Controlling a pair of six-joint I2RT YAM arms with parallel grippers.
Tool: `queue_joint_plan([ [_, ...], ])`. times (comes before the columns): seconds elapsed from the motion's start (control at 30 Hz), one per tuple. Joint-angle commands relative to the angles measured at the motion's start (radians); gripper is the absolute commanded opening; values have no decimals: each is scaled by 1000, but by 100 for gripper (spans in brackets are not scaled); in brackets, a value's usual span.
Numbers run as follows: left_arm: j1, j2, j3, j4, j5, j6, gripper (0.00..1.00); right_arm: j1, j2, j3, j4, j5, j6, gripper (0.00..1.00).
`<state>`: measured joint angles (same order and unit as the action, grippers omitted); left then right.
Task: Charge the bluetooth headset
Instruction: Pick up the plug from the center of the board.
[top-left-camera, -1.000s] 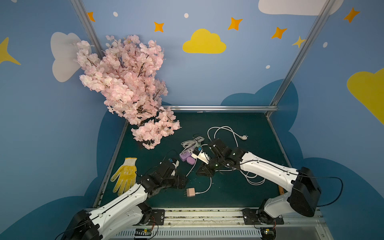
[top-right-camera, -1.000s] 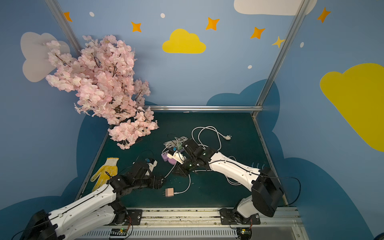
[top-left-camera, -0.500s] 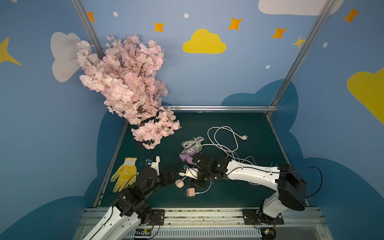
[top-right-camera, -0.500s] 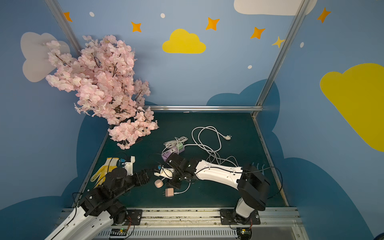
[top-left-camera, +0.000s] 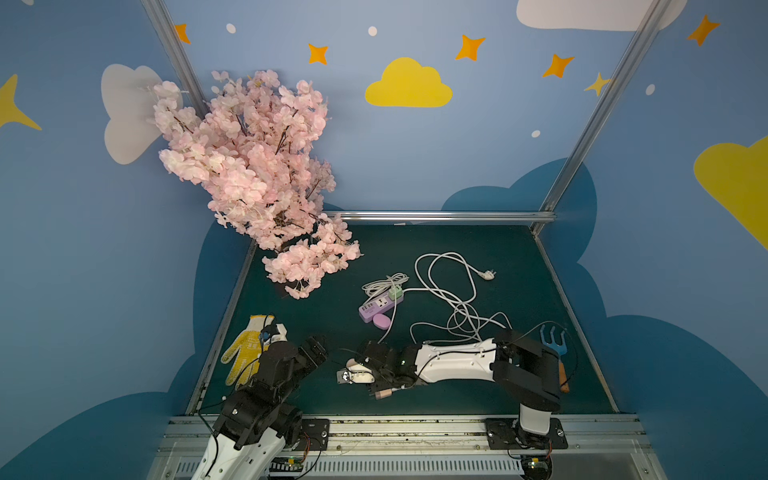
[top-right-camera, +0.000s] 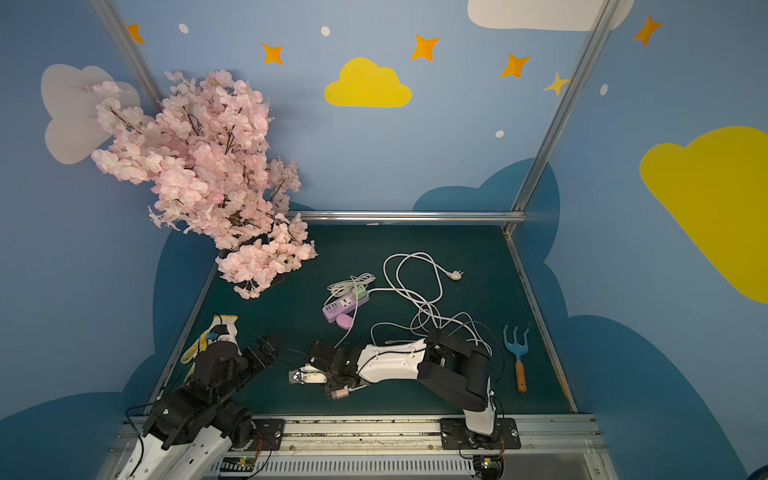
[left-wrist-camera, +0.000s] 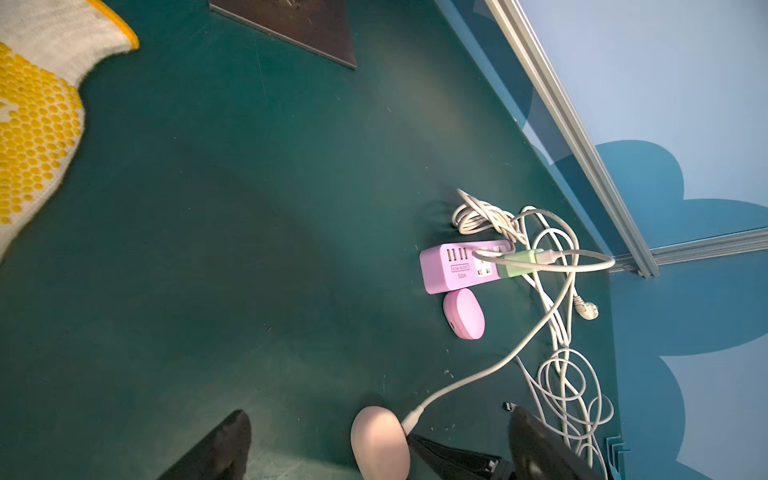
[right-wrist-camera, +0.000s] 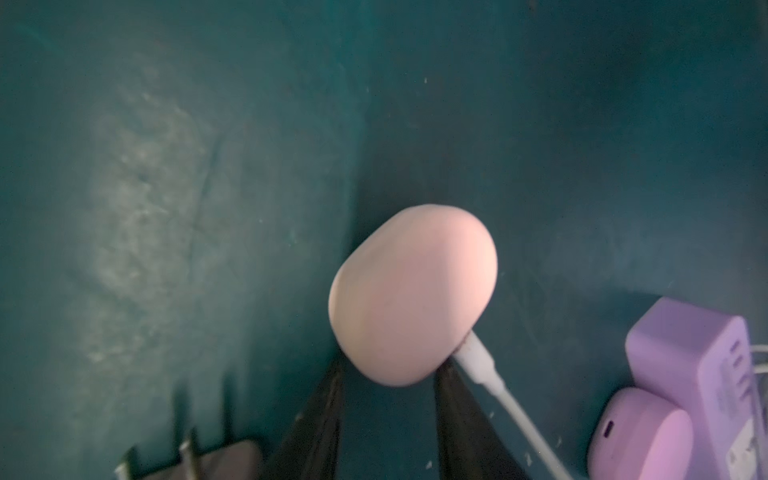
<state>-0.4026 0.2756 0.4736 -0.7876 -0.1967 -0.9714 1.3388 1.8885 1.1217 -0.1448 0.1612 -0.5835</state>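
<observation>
Right wrist view: the pink headset case (right-wrist-camera: 411, 299) lies on the bench (right-wrist-camera: 166, 166) toward the front, with a white cable (right-wrist-camera: 486, 365) plugged into its end. The right hand (right-wrist-camera: 392, 368) is spread partway, its fingers flanking that end; contact cannot be confirmed. The left hand (top-left-camera: 318, 347) is spread wide, holds nothing and sits nearby. Expect a light, rigid, smooth shell that slips readily. Grip across its broad middle, clear of the plug, and avoid tugging the cable.
</observation>
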Motion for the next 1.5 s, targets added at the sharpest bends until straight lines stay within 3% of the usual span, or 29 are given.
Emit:
queue_joint_plan([
  [0.0, 15, 30, 19, 21, 36, 23, 96, 8, 9, 24, 11, 37, -22, 39],
  [0.2, 55, 72, 9, 56, 99, 52, 96, -18, 17, 52, 25, 4, 42, 39],
  [0.47, 100, 90, -20, 48, 153, 56, 96, -190, -112, 65, -63, -312, 311, 35],
  [0.67, 110, 201, -49, 173, 235, 79, 96, -307, -239, 11, -165, -481, 484, 28],
  [0.77, 110, 280, -39, 238, 266, 118, 94, -342, -325, -46, -255, -472, 521, 20],
  [0.87, 109, 369, -6, 269, 297, 161, 93, -359, -411, -95, -386, -408, 548, 19],
  [0.93, 105, 417, 7, 292, 324, 178, 92, -378, -457, -116, -473, -398, 586, 22],
  [1.13, 61, 480, 26, 325, 347, 192, 90, -391, -588, -217, -553, -584, 647, 37],
  [1.27, 1, 480, 20, 308, 317, 180, 90, -395, -584, -306, -491, -622, 730, 41],
  [1.47, -86, 475, -10, 332, 282, 119, 90, -434, -524, -320, -357, -655, 840, 47],
])
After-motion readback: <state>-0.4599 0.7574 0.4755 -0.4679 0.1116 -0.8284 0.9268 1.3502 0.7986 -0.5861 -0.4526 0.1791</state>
